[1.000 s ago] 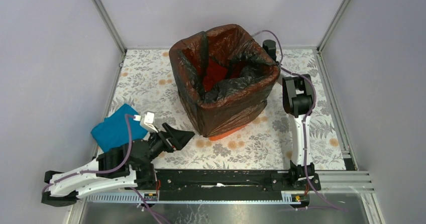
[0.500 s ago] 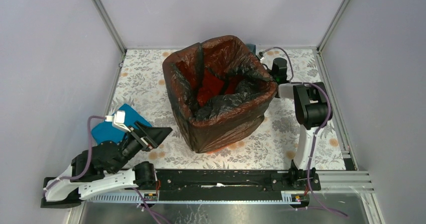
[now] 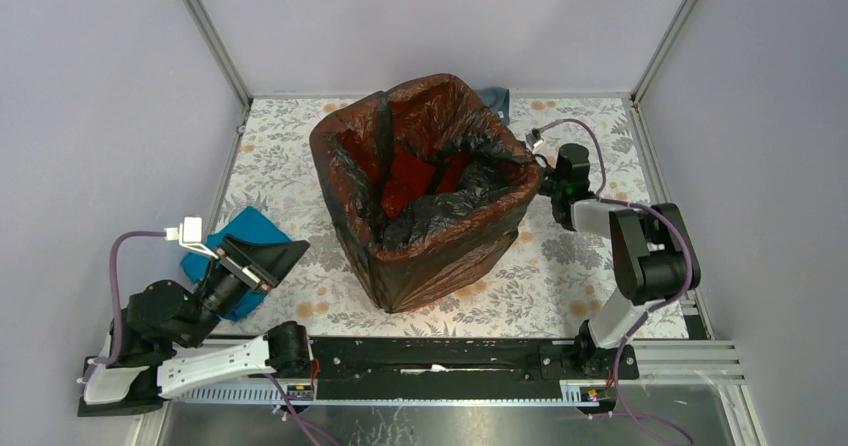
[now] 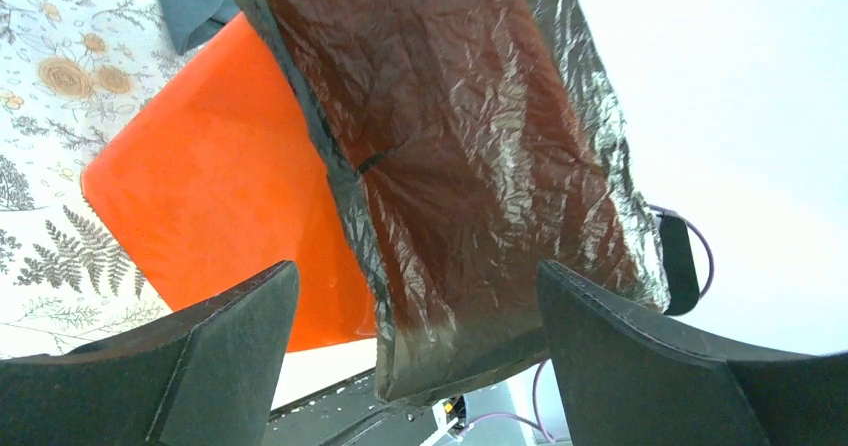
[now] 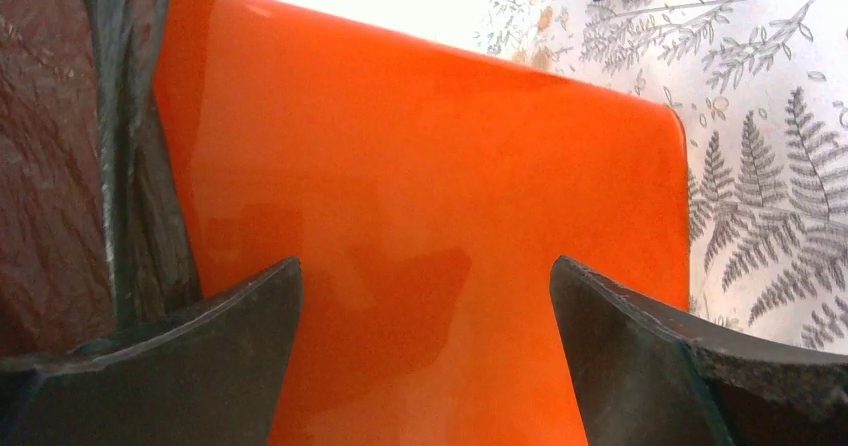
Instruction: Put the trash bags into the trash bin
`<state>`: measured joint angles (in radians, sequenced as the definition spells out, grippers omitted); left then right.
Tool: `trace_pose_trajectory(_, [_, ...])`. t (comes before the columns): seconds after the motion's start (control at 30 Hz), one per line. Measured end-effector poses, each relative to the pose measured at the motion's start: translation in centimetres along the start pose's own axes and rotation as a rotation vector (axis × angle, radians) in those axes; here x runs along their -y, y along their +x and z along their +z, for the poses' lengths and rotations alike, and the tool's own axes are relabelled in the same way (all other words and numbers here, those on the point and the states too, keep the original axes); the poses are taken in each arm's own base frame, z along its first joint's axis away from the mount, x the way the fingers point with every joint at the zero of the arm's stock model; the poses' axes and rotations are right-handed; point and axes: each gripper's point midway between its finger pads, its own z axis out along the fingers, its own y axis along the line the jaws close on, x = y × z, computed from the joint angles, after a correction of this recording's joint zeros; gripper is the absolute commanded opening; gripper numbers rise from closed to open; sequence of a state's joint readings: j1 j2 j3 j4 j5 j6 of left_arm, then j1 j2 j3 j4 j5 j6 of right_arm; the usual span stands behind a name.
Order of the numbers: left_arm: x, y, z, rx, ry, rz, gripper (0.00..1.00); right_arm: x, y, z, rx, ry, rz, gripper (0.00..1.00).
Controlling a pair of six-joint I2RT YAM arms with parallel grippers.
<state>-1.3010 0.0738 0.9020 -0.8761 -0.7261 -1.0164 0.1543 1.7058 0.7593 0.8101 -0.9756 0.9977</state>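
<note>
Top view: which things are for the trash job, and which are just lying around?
For the job:
black bag, pulled over the bin
orange bin

Just lying around:
blue cloth
grey cloth, behind the bin

White-black arms (image 3: 200, 361) (purple cables (image 3: 114, 271)), black fingers (image 4: 200, 366)

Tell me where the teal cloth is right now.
In the top view, the teal-blue cloth lies near-left on the table, partly hidden by the left gripper, left of the orange bin.
</note>
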Motion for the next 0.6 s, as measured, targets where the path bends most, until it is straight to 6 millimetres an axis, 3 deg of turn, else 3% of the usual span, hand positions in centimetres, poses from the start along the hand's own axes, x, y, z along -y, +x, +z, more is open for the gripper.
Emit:
trace_pose_trajectory(0.17, [1.1, -1.3, -0.3, 0.021, 0.019, 0.022, 0.93, 0.1, 0.5, -1.3, 0.028, 0.108, -0.024, 0.99])
trace_pose_trajectory(0.3, [3.0, -2.6, -0.5, 0.043, 0.068, 0.038, 0.97, 2.7, -1.4, -3.8, 0.148, 0.440, -0.068, 1.00])
trace_pose_trajectory(0.37, [4.4, -3.4, -0.6, 0.055, 0.102, 0.046, 0.98, 3.4, -3.2, -6.6, 0.231, 0.643, -0.130, 1.00])
trace_pose_trajectory(0.47, [7.3, -4.6, -0.4, 0.069, 0.153, 0.077, 0.99, 2.1, -5.1, -11.0, 0.329, 0.858, -0.226, 1.00])
trace_pose_trajectory(0.6, [12.9, -6.3, 0.9, 0.084, 0.213, 0.172, 0.99, -2.4, -6.4, -15.5, 0.410, 0.980, -0.329, 1.00])
